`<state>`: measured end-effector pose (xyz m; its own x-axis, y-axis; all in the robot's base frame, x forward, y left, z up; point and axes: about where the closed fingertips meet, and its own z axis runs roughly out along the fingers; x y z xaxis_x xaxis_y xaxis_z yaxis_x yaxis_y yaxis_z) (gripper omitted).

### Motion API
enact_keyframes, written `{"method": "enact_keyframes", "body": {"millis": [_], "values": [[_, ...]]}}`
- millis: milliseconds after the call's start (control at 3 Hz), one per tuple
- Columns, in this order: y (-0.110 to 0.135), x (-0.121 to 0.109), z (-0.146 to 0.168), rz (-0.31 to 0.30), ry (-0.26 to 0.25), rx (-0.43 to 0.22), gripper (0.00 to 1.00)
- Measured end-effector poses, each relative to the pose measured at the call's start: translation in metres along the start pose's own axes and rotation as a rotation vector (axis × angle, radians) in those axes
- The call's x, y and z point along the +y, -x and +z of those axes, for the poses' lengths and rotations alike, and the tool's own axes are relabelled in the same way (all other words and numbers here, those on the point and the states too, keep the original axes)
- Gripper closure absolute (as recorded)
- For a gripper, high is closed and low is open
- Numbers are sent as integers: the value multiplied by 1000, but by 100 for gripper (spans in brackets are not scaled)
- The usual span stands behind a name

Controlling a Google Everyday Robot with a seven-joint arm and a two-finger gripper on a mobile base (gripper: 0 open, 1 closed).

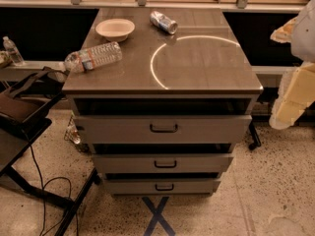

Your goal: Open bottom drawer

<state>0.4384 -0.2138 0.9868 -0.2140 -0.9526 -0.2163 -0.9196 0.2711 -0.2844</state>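
Note:
The bottom drawer (192, 186) is the lowest of three grey drawers in the cabinet (206, 77), with a small black loop handle (164, 187). A dark gap shows above its front panel, and it stands out slightly less than the middle drawer (197, 163) and the top drawer (206, 128). My gripper (294, 98), cream-coloured, hangs at the right edge of the view, beside the cabinet's upper right corner and well above and to the right of the bottom drawer. It touches nothing.
On the cabinet top lie a white bowl (114, 29), a water bottle on its side (93, 57) and a tipped can (163, 22). A black stand (22, 114) with cables is at the left. A blue tape X (157, 216) marks the floor in front.

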Motion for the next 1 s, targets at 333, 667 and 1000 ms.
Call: {"method": "enact_keyframes", "body": {"millis": [333,667,1000], "values": [[0,0,0,0,0,0,0],[4,2,8,-14,-1,-8,0],[-15,35,36,-7,-35,-47,0]]}}
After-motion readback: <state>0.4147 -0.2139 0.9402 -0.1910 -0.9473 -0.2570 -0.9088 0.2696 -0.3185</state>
